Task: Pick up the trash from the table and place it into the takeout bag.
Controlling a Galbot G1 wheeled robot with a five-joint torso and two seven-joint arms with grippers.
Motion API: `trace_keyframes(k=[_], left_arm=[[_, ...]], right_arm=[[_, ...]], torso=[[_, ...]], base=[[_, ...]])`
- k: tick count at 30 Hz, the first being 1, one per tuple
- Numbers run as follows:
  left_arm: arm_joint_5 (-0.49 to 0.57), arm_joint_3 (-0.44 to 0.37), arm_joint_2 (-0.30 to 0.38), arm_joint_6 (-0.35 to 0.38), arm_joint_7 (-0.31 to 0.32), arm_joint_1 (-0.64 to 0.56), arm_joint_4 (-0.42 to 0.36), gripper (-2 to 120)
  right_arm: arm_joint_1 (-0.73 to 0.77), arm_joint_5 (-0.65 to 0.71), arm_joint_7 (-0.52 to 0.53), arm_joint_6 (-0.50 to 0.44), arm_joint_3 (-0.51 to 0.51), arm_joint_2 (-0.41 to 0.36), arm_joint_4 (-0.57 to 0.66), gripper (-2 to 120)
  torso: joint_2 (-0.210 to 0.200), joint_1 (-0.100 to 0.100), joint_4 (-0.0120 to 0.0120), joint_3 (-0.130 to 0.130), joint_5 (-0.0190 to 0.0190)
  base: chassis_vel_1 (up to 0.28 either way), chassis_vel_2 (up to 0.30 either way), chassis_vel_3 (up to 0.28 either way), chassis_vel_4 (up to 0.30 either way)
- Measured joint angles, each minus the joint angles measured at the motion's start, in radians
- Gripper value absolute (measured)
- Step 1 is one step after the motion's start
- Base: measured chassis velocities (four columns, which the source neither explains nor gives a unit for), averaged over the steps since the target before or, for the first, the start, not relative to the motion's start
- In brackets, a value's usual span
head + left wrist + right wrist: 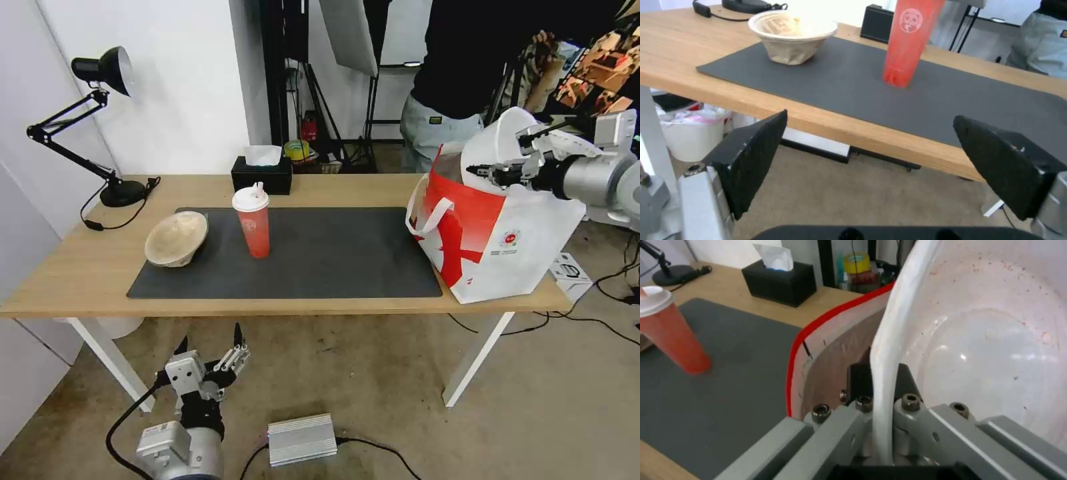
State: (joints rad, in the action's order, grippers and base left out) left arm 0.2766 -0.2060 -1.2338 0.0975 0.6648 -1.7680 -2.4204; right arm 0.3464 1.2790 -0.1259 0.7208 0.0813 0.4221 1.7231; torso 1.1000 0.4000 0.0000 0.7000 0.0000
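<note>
Right gripper (882,380) pinches the rim of the large round white plastic bowl (987,340), one finger on each side of the wall. The bowl is tipped on edge, its red-speckled inside facing the wrist camera. In the head view it hangs over the open mouth of the white tote bag with the red panel (497,233), partly above the rim and partly inside.

Risks, as I judge them:
- It is a thin rim pinch on a wide bowl. The bowl can pivot or slip in the fingers, so it could drop crooked and land across the bag mouth instead of in it.
- The bag is soft and stands at the right end of the long light-wood table (347,190), with its base close to the front edge. A bowl catching the rim could fold the wall or push the bag toward that edge.
- The white loop handle (427,213) droops beside the opening and could snag.
- With the bowl tilted, the red scraps could fall outside the bag.

Still on the dark grey mat (333,253), well apart from the bag: the red paper cup with white lid (252,223), upright, and near it the shallow beige pulp bowl (177,239), also upright.

Left gripper (210,347) hangs low in front of the table, a little above tabletop height, fingers spread and empty.
</note>
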Motion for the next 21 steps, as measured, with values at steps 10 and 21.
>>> trace_keyframes(k=[10, 21], left_arm=[[0.0, 0.002, 0.0, -0.001, 0.0, 0.003, 0.001, 100], [-0.009, 0.012, 0.0, -0.001, 0.0, 0.006, 0.007, 100]], right_arm=[[0.021, 0.072, 0.036, 0.0, 0.02, -0.004, 0.019, 0], [0.05, 0.083, 0.039, 0.0, 0.052, -0.014, 0.031, 0]], torso=[[0.0, 0.0, 0.0, 0.0, 0.0], [0.0, 0.0, 0.0, 0.0, 0.0]], base=[[0.0, 0.0, 0.0, 0.0], [0.0, 0.0, 0.0, 0.0]])
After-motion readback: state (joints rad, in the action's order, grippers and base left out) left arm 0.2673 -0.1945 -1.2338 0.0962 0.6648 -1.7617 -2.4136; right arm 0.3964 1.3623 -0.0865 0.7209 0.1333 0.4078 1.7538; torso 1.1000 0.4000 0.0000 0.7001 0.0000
